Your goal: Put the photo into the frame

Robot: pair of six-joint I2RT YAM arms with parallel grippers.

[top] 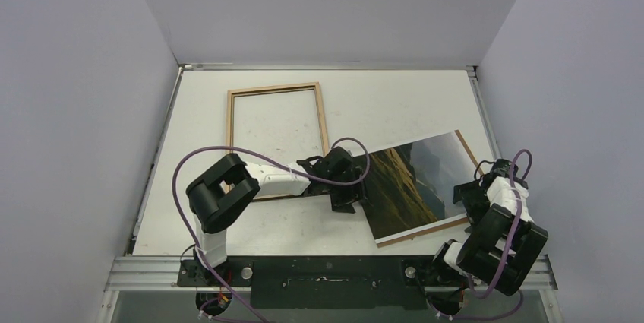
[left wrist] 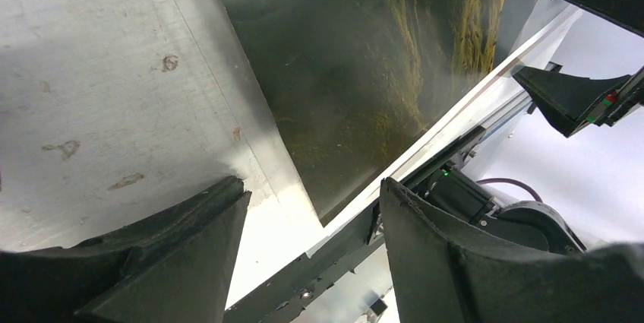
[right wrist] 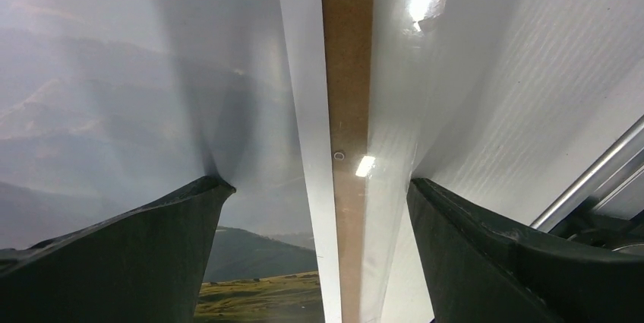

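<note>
Right gripper: mine, spread wide and holding nothing, straddling the right edge of the photo, where a strip of brown backing board shows.
Left gripper: mine, fingers apart, pinching nothing, at the photo's left edge.
Photo: lies tilted on the board, on the right of the desk.
Handling: I judge it light, thin, floppy, glossy-slick and easily creased. I would pinch the white border at opposite edges.
Frame: left of centre, flat, wood side up.

left arm partly hides the frame's near rim; the photo covers most of the backing board.
</note>
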